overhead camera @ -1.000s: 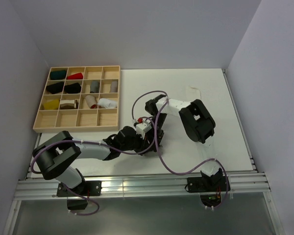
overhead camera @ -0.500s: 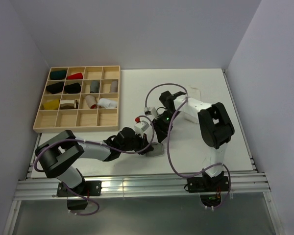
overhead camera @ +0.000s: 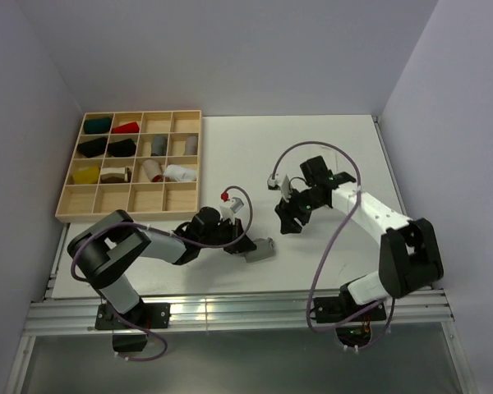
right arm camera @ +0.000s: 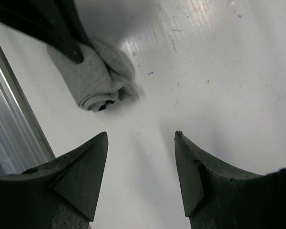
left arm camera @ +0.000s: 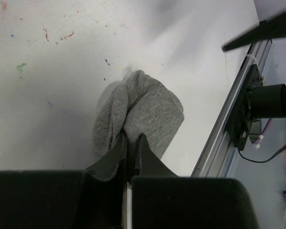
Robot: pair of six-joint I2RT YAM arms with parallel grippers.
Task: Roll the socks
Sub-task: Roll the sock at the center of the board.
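Stretching low and nearly flat across the white worktop (overhead camera: 329,148), the left arm in the top external view sets its left claw (overhead camera: 234,240) at the grey sock (overhead camera: 261,249), a small bundle near the front edge. The right arm bends at its elbow far to the right and hangs its right claw (overhead camera: 289,220) above the worktop, apart from the sock. A wooden tray (overhead camera: 131,213) of square compartments sits at the back left.

The left wrist view shows what the overhead cannot: the left claw (left arm camera: 130,148) is narrow, its black fingers pinching a fold of the soft, knitted grey sock (left arm camera: 148,109), with a metal rail (left arm camera: 224,129) beside it.

The right wrist view shows the right claw (right arm camera: 140,133) spread wide and holding nothing. Beyond it the grey sock (right arm camera: 100,78) lies as a rolled cylinder, its spiral end facing the camera, one dark finger (right arm camera: 62,28) of the left claw on top.
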